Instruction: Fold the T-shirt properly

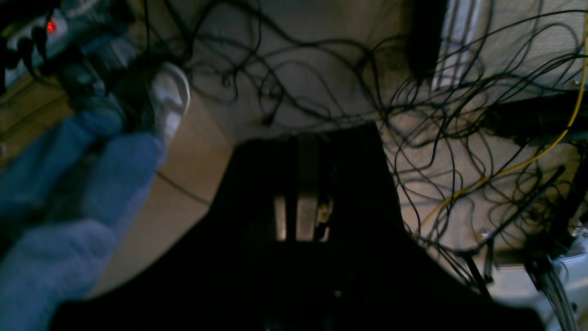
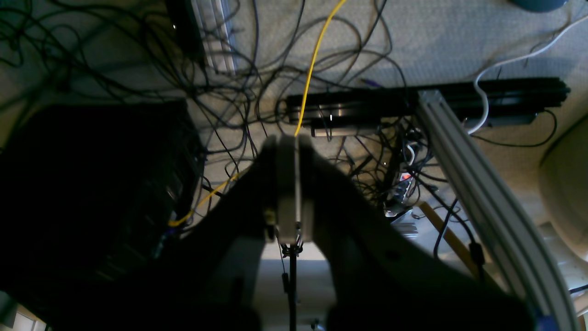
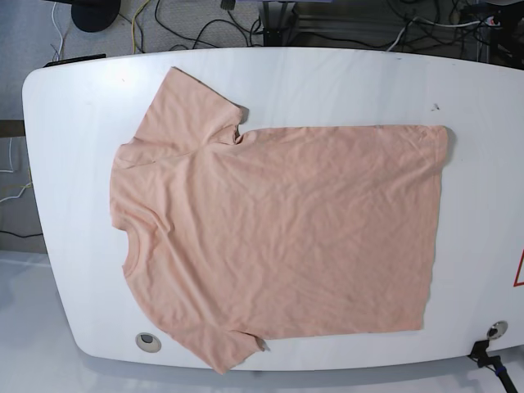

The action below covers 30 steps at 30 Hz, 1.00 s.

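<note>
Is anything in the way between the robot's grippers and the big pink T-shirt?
Nothing visible lies on the T-shirt. Neither gripper shows in the view from above, so I can't tell about their whole path.

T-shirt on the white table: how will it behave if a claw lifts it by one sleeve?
Likely floppy: the T-shirt lies flat with soft wrinkles, so the body should sag and trail. Probably light for its spread, since it looks like thin fabric. The sleeve may bunch, given the creases at its base.
</note>
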Each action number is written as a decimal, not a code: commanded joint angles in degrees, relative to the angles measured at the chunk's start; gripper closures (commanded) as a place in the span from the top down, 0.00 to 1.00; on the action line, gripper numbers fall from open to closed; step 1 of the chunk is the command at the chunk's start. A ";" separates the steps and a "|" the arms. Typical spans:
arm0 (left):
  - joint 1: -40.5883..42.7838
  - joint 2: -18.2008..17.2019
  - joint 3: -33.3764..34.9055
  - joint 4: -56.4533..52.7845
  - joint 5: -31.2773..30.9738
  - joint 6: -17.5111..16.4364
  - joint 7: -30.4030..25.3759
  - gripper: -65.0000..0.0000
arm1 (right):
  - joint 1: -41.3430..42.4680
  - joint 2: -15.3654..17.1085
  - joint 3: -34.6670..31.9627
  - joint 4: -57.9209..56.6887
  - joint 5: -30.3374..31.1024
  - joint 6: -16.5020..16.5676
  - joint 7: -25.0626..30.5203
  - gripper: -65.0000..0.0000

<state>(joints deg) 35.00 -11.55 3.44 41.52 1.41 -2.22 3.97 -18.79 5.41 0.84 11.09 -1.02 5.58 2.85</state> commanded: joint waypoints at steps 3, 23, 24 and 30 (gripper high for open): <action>5.15 -1.38 -0.14 7.42 0.46 0.09 0.02 0.00 | -4.93 0.47 0.04 4.58 0.62 0.14 -0.05 0.00; 26.88 -4.51 -0.57 42.57 0.56 0.30 -0.93 0.00 | -33.75 7.75 0.70 48.70 1.96 0.11 0.35 0.01; 27.63 -4.76 -0.67 44.05 0.73 0.45 -1.06 0.00 | -35.16 8.19 0.83 51.64 2.11 0.05 0.02 0.01; 31.83 -6.13 -0.61 54.50 0.78 0.73 -1.22 0.00 | -42.29 8.72 3.52 72.19 3.45 -0.05 -4.51 0.01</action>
<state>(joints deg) 65.36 -17.15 2.90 93.10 2.37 -1.63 4.51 -59.44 13.65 3.31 79.26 1.80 5.67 -3.49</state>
